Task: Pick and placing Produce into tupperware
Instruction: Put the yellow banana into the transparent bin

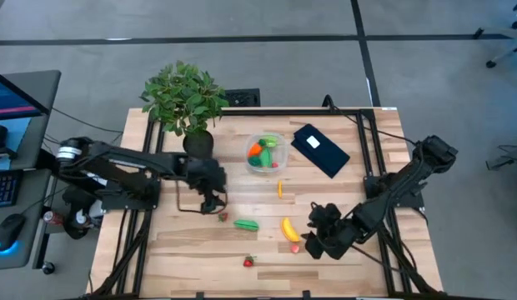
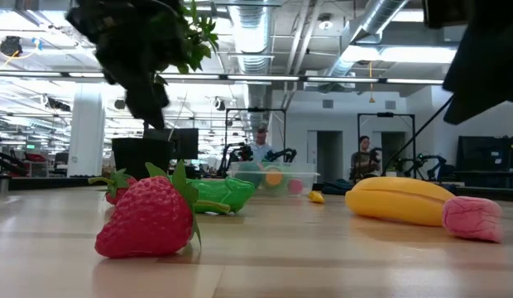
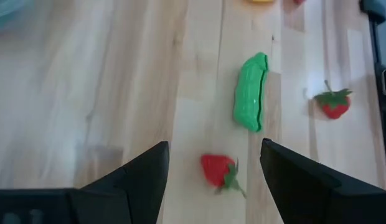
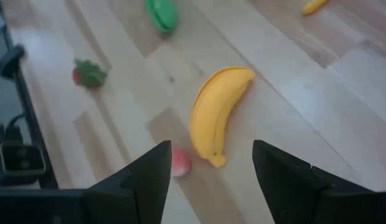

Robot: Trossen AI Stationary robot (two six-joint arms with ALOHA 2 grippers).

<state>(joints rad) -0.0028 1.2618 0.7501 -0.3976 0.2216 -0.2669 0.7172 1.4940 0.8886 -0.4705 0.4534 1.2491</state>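
Note:
The clear round tupperware (image 1: 265,153) stands at the table's far middle and holds an orange carrot and green pieces. Loose produce lies on the wood: a strawberry (image 3: 218,171), a green piece (image 3: 251,92), a yellow banana (image 4: 218,112), a pink piece (image 4: 179,163), a second strawberry (image 1: 248,262) and a small yellow piece (image 1: 280,189). My left gripper (image 3: 215,149) hangs open above the first strawberry (image 1: 223,217), tilted down. My right gripper (image 4: 211,146) hangs open over the banana's near end (image 1: 289,228), beside the pink piece.
A leafy potted plant (image 1: 185,96) stands at the far left, close behind my left arm. A flat black rectangle with a white label (image 1: 319,150) lies right of the tupperware. Black frame rails (image 1: 371,167) run along the table's sides. People show in the room beyond.

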